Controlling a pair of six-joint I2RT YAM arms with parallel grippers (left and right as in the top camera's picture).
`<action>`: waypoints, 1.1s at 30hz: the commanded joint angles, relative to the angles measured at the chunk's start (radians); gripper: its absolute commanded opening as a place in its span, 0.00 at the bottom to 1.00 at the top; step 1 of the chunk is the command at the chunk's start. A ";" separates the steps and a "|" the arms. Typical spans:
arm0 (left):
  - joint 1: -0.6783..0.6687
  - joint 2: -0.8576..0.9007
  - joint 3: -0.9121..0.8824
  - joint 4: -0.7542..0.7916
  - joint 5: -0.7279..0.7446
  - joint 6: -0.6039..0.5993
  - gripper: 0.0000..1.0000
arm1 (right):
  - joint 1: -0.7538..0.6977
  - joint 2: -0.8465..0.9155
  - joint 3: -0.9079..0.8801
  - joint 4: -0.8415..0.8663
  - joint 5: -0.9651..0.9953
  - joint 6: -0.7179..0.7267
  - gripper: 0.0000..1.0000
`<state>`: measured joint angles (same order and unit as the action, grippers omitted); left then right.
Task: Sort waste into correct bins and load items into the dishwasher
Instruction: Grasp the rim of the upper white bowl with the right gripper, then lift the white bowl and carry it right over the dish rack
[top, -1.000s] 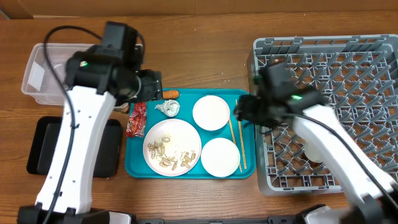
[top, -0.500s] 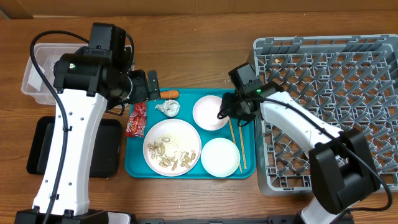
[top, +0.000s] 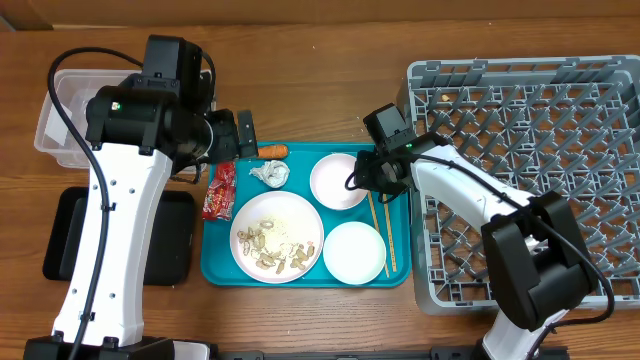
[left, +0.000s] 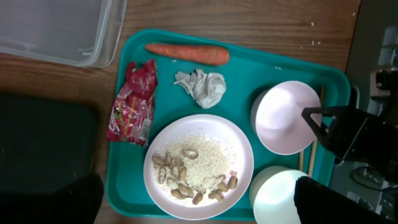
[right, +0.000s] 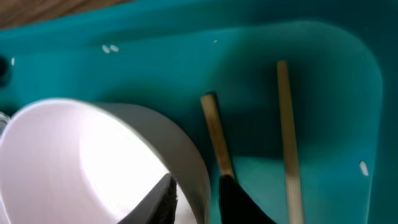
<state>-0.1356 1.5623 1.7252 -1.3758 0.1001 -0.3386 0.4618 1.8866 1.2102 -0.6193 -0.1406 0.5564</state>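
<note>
Currently the R gripper (right: 196, 194) sits at the right rim of the upper bowl (top: 335, 180), one finger inside the bowl and the other outside, w/ the wall btw them and little slack; can't tell whether it pinches the wall yet. That bowl rests on the teal tray (top: 215, 272), upper right part, just left of the chopsticks (top: 390, 240), which lie side by side along the tray's right edge. The lower bowl (top: 354, 250) sits below it, beside the plate (top: 305, 215), which carries the shell scraps (top: 268, 252) and rice crumbs. The L gripper (top: 243, 136) hangs above the tray's top-left corner, jaws spread wide, nothing in them. The carrot (left: 186, 54) lies along the tray's top edge, the tissue (left: 202, 87) just below it, the red wrapper (left: 132, 102) at the left edge. The clear tub (top: 60, 125) and black tray (top: 60, 250) sit left of the teal tray, tub above. The grey dish rack (top: 520, 100) stands just beside the tray on the right.
</note>
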 joint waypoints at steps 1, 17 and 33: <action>0.004 -0.005 0.017 0.003 -0.003 -0.010 1.00 | 0.004 0.005 0.020 0.006 0.005 -0.003 0.05; 0.004 -0.005 0.017 0.003 -0.003 -0.010 1.00 | 0.004 -0.256 0.287 -0.322 0.330 -0.040 0.04; 0.004 -0.005 0.017 0.003 -0.003 -0.009 1.00 | -0.026 -0.275 0.341 -0.562 1.377 -0.040 0.04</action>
<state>-0.1356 1.5623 1.7252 -1.3727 0.1001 -0.3386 0.4351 1.5787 1.5471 -1.1797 1.0317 0.5167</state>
